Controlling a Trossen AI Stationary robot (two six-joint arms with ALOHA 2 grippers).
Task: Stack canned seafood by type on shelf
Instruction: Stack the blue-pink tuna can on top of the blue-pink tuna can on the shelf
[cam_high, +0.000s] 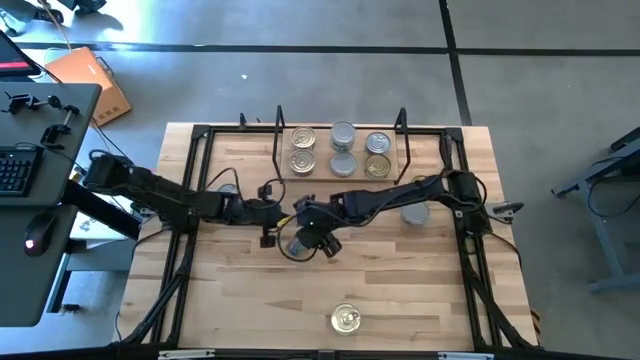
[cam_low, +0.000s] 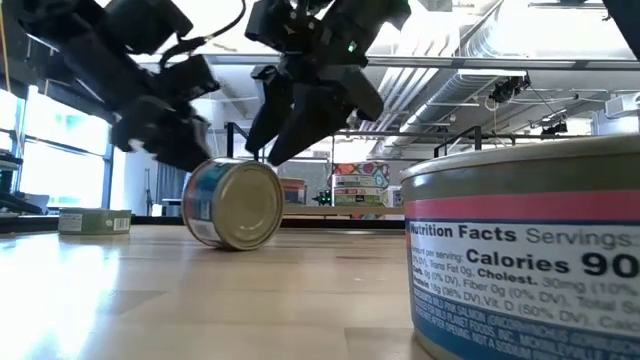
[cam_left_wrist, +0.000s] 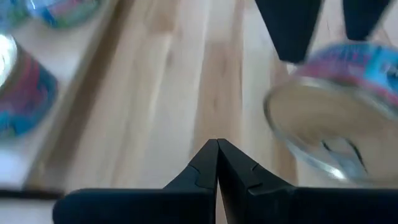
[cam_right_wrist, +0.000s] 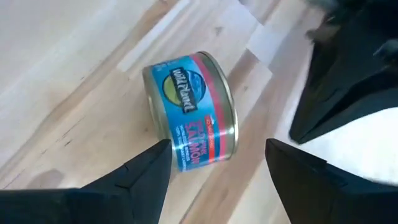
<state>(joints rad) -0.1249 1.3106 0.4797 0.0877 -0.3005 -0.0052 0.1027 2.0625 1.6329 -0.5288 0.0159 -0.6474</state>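
A tin with a blue and red salmon label (cam_right_wrist: 189, 112) lies on its side on the table's middle (cam_high: 298, 243), rolled onto its round wall (cam_low: 235, 205). My right gripper (cam_right_wrist: 217, 148) is open just above it, a finger on each side (cam_low: 300, 110). My left gripper (cam_left_wrist: 217, 150) is shut and empty, close beside the tin on its left (cam_high: 268, 225); the tin shows blurred in the left wrist view (cam_left_wrist: 336, 112). The light-wood shelf (cam_high: 322, 177) at the far middle holds several tins in three columns (cam_high: 343, 150). My right gripper comes at the lying tin from above, slanting, with its fingers (cam_right_wrist: 149, 165) toward the tin's two flat ends. I cannot tell whether a finger touches the tin.
A gold-lidded tin (cam_high: 346, 320) stands near the table's front edge and fills the low view's right (cam_low: 530, 260). Another tin (cam_high: 415, 212) stands under my right arm, and one (cam_high: 228, 187) by my left arm. The black frame (cam_high: 200, 140) rings the table.
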